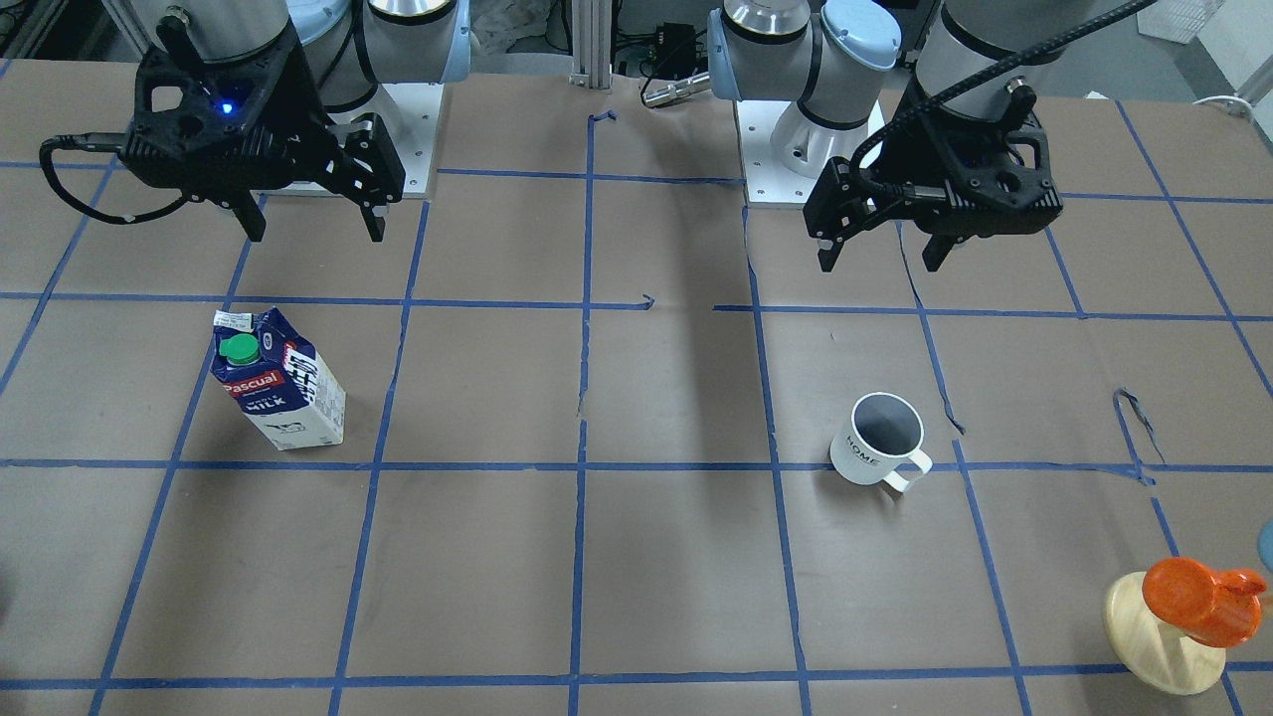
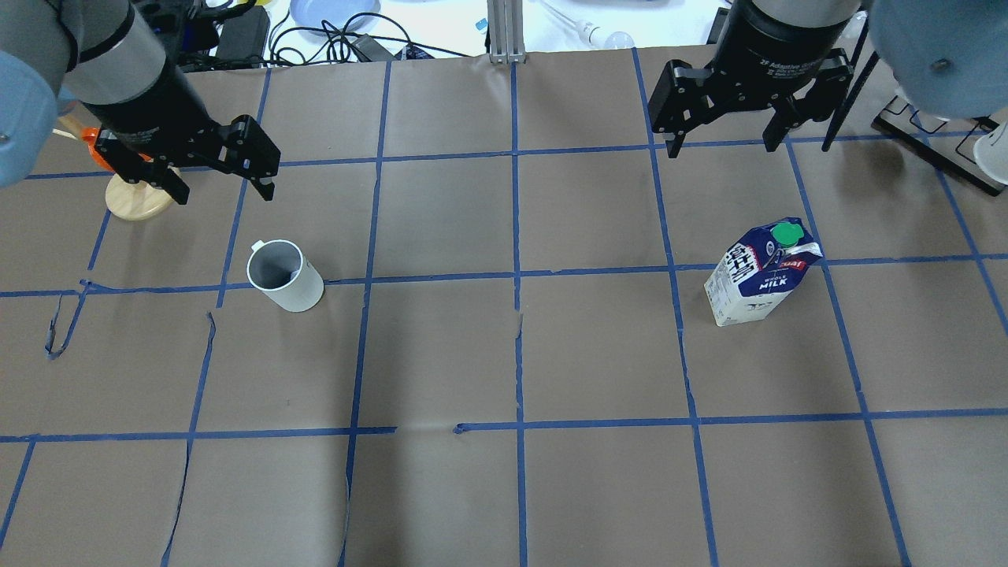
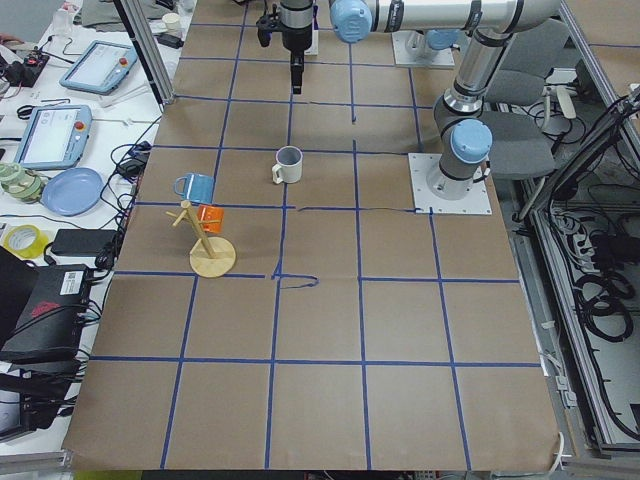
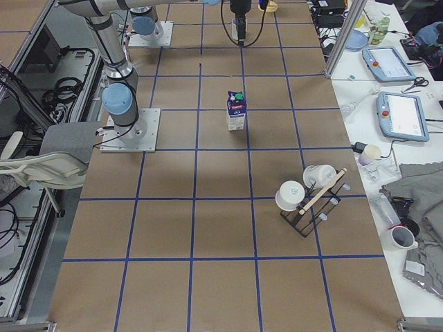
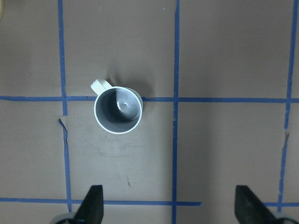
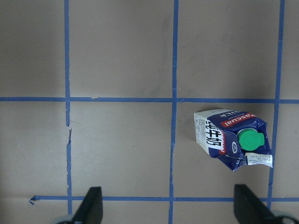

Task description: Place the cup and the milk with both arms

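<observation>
Two items to place, both upright, neither held.

Cup (image 1: 879, 438): white ceramic, dark inside, standing on the tabletop (image 1: 676, 577) across a blue tape line (image 1: 696, 465), handle turned away from the robot's base. Judged stiff, fairly heavy for its size, glazed and so slick, breakable if knocked or dropped. Best hold, I reckon, is one finger inside the wall and one outside, opposite the handle, or else across the body clear of the loop. Left pincer (image 1: 878, 261) hangs above the tabletop on the base side of the cup, jaws spread wide, nothing in them.

Milk (image 1: 278, 383): well apart from the cup, toward the robot's right. Carton sits skewed to the tape grid, gable a little crumpled, green cap up. Probably light cardboard that dents under a hard squeeze. How full, cannot tell. Take it across two opposite flat faces below the gable, wrist turned to match the skew. Right pincer (image 1: 314, 231) hovers about as far from the cup as the milk is, nearer the base, likewise wide open and empty.

Room: bare tabletop all round the cup and along the whole stretch from cup to milk. Nearest obstacle is a wooden stand (image 1: 1159, 646) carrying an orange cup (image 1: 1198, 597), beyond the cup on the robot's left, away from the base. No tabletop edge lies close to the cup.
</observation>
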`<state>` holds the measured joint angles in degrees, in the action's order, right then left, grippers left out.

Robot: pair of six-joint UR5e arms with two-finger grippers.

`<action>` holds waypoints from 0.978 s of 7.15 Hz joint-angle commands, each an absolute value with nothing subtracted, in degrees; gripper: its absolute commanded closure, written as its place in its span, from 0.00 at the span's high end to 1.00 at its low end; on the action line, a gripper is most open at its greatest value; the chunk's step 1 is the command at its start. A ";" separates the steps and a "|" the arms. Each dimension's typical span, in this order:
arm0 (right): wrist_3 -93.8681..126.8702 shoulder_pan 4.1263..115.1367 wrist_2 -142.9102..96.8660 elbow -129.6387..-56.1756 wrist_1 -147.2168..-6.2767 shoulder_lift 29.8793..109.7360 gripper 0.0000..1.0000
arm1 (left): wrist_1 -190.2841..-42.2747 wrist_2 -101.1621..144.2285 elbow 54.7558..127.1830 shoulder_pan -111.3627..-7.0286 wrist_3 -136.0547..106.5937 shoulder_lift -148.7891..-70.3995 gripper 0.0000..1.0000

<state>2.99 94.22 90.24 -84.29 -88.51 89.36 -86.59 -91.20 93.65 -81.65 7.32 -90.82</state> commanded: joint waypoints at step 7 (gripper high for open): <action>2.99 94.13 90.26 -84.37 -88.51 89.30 1.00 | -60.39 -87.63 110.13 -71.54 12.57 -102.37 0.98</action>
